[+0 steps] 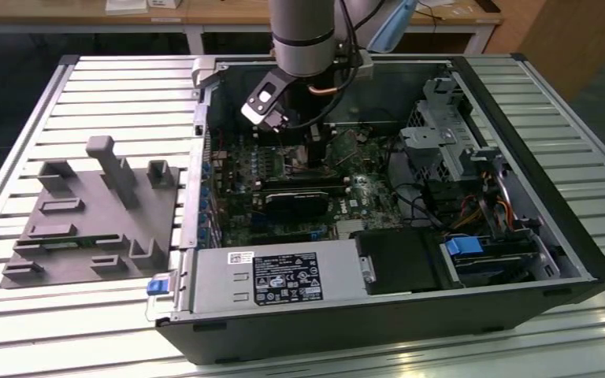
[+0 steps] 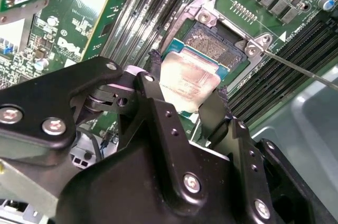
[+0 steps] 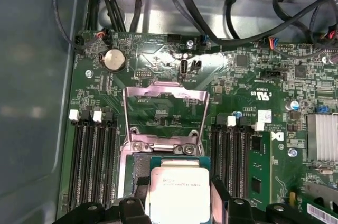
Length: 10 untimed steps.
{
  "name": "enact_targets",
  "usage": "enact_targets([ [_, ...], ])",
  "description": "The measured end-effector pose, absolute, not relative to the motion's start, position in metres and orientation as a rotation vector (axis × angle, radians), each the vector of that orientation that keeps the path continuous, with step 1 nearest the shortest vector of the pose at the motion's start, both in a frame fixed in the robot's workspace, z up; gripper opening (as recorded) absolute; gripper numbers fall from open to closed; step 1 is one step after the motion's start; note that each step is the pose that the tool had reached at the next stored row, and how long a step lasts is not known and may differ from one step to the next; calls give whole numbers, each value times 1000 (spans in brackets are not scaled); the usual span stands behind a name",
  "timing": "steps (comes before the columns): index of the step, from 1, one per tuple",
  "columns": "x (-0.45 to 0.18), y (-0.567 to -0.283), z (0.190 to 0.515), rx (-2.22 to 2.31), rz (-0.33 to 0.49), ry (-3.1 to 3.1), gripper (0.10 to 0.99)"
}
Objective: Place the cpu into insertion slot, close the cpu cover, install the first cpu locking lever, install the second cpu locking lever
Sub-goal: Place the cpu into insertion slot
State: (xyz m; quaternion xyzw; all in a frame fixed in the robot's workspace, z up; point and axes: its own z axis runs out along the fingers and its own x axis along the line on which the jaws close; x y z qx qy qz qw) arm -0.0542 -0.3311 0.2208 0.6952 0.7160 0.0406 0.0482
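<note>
In both wrist views the cpu [image 2: 190, 78] [image 3: 179, 189], a silver-topped square chip with a smudged face, sits between my black fingertips [image 2: 153, 68]. My gripper [image 2: 187, 84] [image 3: 179, 208] is shut on it by two opposite edges. The chip hangs just over the insertion slot [image 2: 224, 44] [image 3: 138, 168], whose dark contact field partly shows beyond it. The cpu cover [image 3: 163, 94] is swung up and open behind the socket. A thin wire locking lever [image 2: 296, 68] sticks out to one side. In the exterior view the gripper [image 1: 300, 157] is down inside the open computer case [image 1: 554, 236].
Black memory slots [image 3: 92, 160] flank the socket on both sides. A black plastic cover [image 1: 300, 201], a power supply [image 1: 271, 279] and a drive cage [image 1: 439, 134] fill the case. Cables [image 3: 158, 2] hang near the back wall. A grey fixture [image 1: 92, 213] lies at the exterior view's left.
</note>
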Motion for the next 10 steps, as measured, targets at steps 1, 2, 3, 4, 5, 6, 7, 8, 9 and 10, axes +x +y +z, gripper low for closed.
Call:
enact_targets([
  [1, -55, -331, 220, 2120, 124, 2183, 537],
  [2, -56, -330, 219, 2120, 124, 2183, 537],
  [3, -56, -330, 218, 2120, 124, 2183, 537],
  [4, -57, -330, 217, 2120, 124, 2183, 537],
  [5, -57, -330, 216, 2121, 124, 2181, 537],
  [6, -57, -330, 215, 2124, 124, 2179, 537],
  [7, -58, -329, 215, 2129, 124, 2174, 537],
  [8, -58, -329, 214, 2135, 124, 2169, 537],
  [9, -58, -329, 213, 2140, 124, 2163, 537],
  [10, -58, -329, 213, 2146, 125, 2158, 537],
])
